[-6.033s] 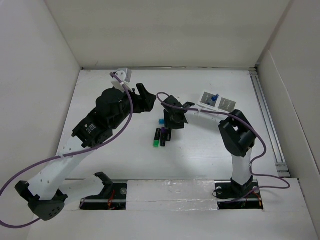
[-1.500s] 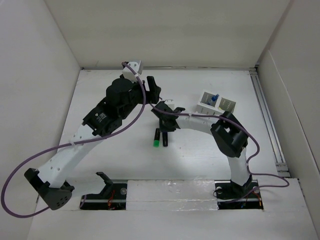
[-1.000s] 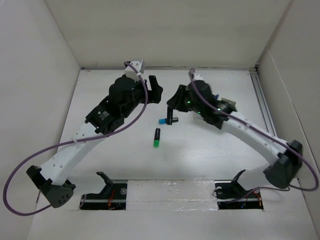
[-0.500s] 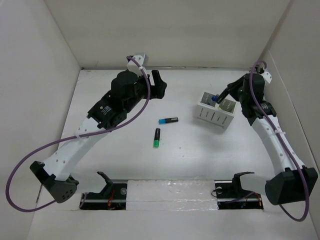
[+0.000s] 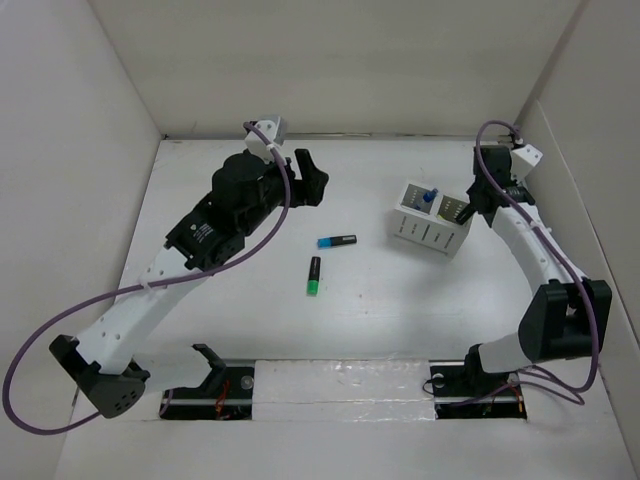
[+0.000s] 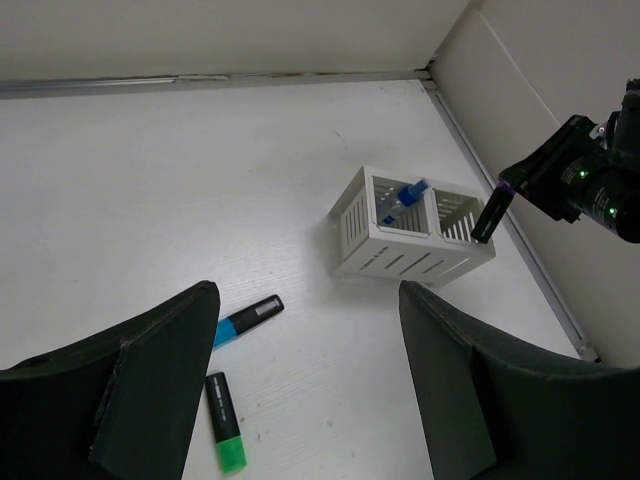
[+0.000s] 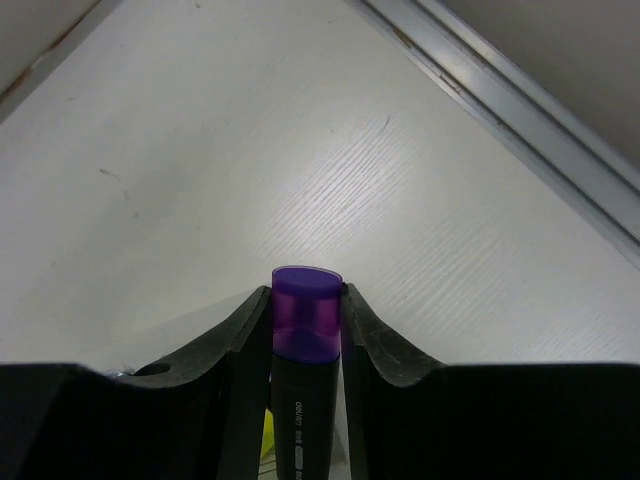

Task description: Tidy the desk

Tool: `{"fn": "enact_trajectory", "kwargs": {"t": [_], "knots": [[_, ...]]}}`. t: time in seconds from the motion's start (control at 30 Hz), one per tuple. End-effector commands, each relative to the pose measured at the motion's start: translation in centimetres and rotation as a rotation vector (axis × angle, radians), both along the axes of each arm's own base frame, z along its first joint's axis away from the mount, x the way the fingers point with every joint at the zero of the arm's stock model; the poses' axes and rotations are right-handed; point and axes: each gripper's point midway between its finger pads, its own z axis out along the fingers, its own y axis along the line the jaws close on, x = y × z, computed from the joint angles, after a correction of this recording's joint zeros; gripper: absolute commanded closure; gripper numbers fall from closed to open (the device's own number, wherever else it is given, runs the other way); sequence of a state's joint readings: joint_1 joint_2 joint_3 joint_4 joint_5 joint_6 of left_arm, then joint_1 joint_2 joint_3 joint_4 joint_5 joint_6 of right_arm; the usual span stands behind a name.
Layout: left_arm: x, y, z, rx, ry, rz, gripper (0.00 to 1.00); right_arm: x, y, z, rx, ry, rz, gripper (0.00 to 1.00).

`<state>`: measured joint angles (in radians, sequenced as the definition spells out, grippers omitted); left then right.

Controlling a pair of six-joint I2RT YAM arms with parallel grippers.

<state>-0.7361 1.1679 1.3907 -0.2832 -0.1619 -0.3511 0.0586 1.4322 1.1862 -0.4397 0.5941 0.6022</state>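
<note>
Gripping a purple-capped highlighter (image 7: 306,320), the right end effector (image 7: 307,300) hangs by the white pen holder (image 5: 425,235), while the left end effector (image 6: 305,295) gapes wide above the tabletop (image 5: 400,310), where a blue highlighter (image 5: 336,241) and a green highlighter (image 5: 314,276) lie close together.

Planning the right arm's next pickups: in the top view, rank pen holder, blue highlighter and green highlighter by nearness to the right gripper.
1. Pen holder, just left of the right gripper.
2. Blue highlighter, farther left.
3. Green highlighter, farthest, lower left.
</note>
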Motion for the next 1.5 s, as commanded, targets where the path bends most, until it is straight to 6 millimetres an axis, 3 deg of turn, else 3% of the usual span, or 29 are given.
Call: {"fn": "enact_trajectory", "kwargs": {"t": [0.0,0.4,0.6,0.87,1.17,1.4,1.47], "knots": [[-0.3,0.2,1.1,-0.041,-0.031,0.002,0.31,1.0,-1.9,3.5,-0.084,-0.049,-0.060,0.94],[-0.2,0.6,0.9,-0.013,-0.041,0.014,0.31,2.6,-1.2,1.6,-0.164,0.022,-0.067,0.94],[0.0,0.6,1.0,-0.006,-0.046,0.019,0.31,2.3,0.8,0.4,-0.152,0.031,-0.037,0.93],[0.3,0.2,1.1,-0.001,-0.046,0.014,0.31,2.1,3.1,-0.3,-0.144,0.045,-0.004,0.84],[0.5,0.1,1.2,-0.003,-0.043,0.013,0.31,1.5,5.3,0.2,-0.127,0.032,0.040,0.66],[0.5,0.1,1.5,-0.007,-0.044,0.016,0.31,0.9,6.3,2.2,-0.078,-0.023,0.082,0.43],[0.6,0.1,1.6,-0.009,-0.045,0.018,0.31,0.7,6.9,2.9,-0.065,-0.040,0.109,0.41]]}}
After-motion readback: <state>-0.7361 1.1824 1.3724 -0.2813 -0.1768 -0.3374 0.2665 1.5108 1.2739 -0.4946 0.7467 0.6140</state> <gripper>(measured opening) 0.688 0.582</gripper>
